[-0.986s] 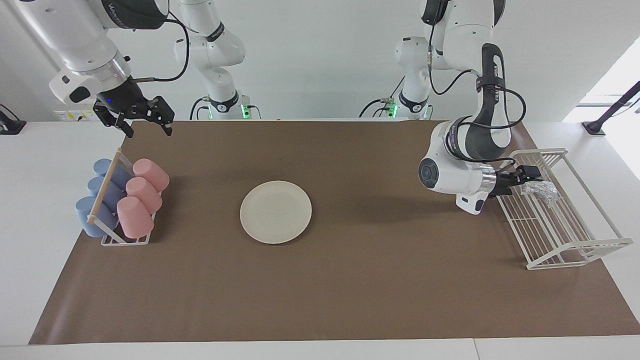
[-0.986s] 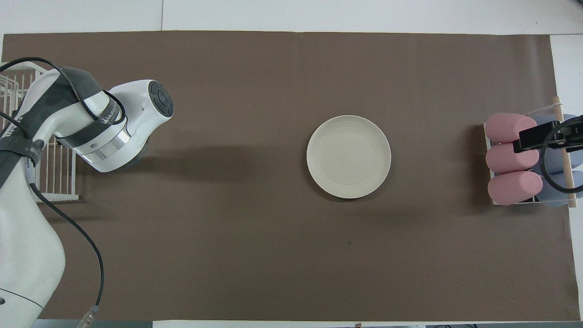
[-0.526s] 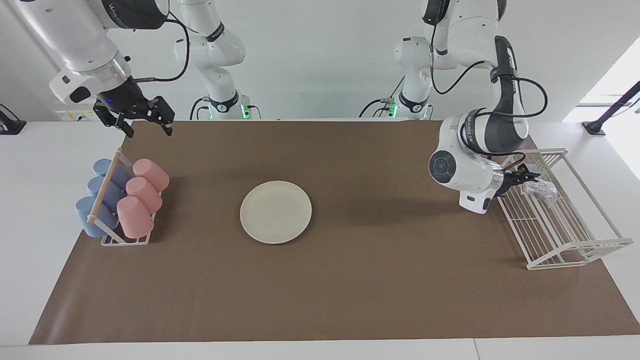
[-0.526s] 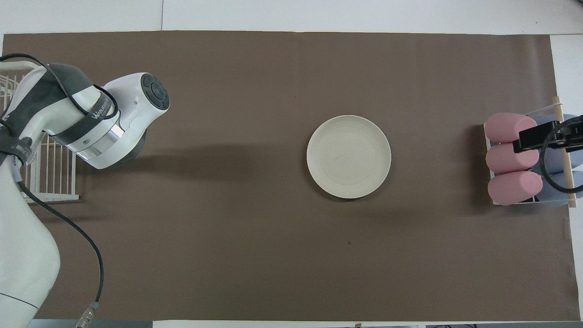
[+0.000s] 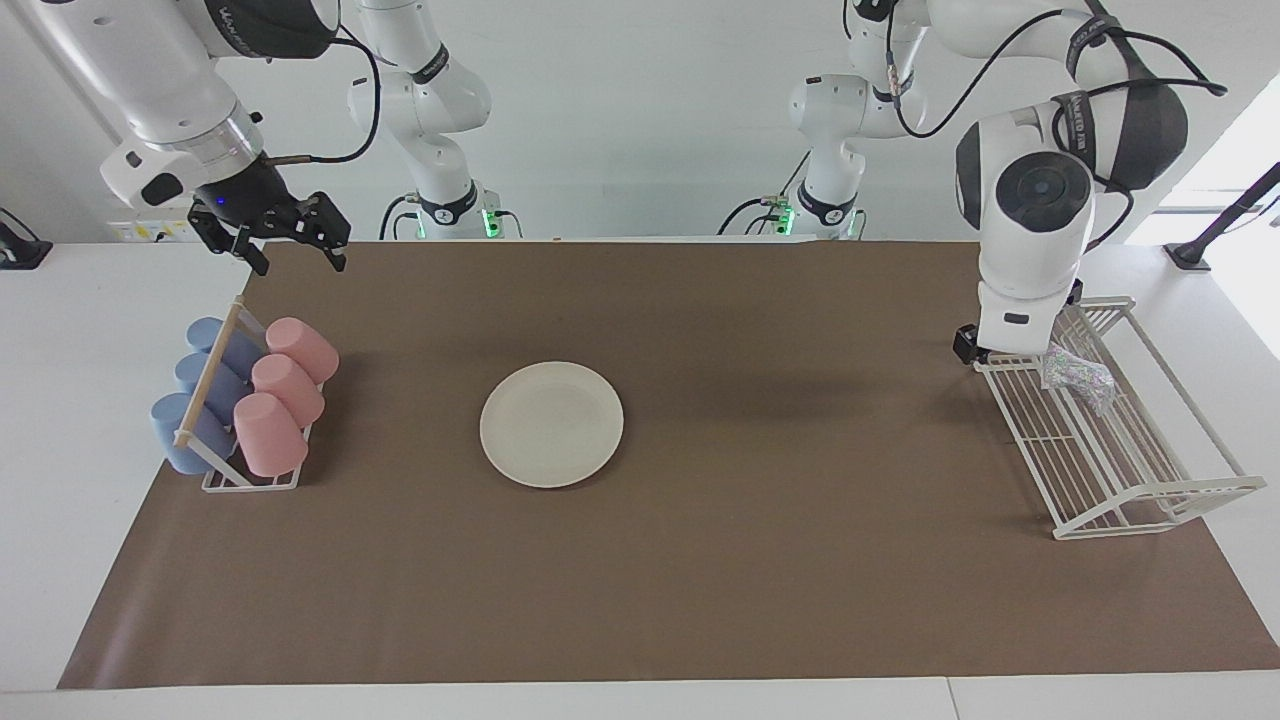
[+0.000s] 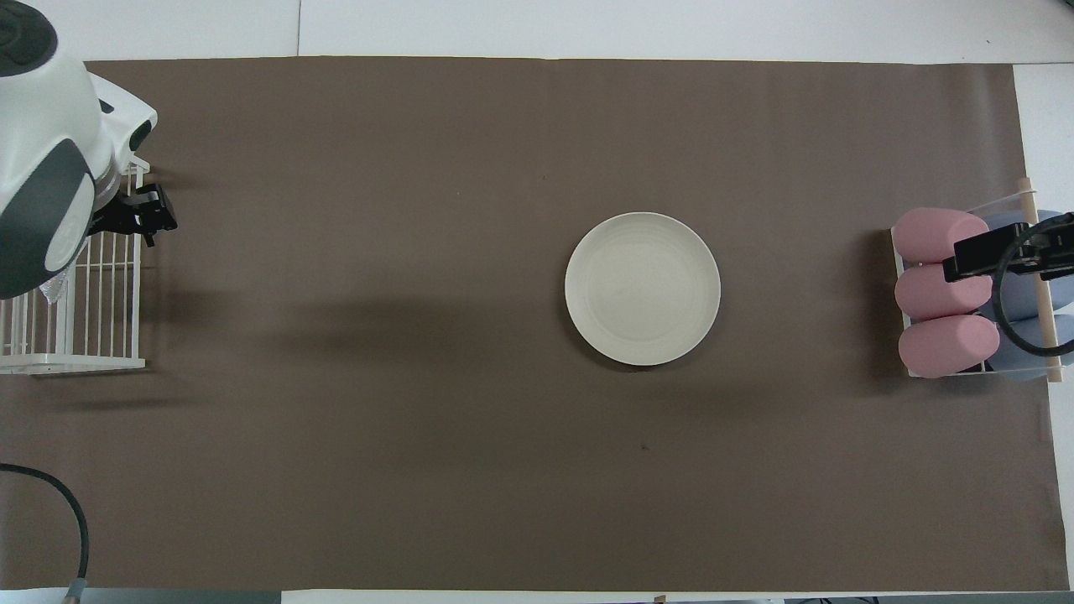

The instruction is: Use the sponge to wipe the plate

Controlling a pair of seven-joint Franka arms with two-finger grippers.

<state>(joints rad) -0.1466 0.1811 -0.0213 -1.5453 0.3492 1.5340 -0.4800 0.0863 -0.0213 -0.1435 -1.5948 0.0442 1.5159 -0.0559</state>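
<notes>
The right gripper hangs with fingers spread, holding nothing, over the table's edge by a rack of six cups, three pink and three blue; the blue ones are partly hidden by the pink ones and a wooden rail. One plate lies bare mid-mat. At the left arm's end, the left gripper is largely masked by its own wrist; it appears to sit at the wire rack, jaws wide as far as can be told, just beside the single sponge lying in that rack.
</notes>
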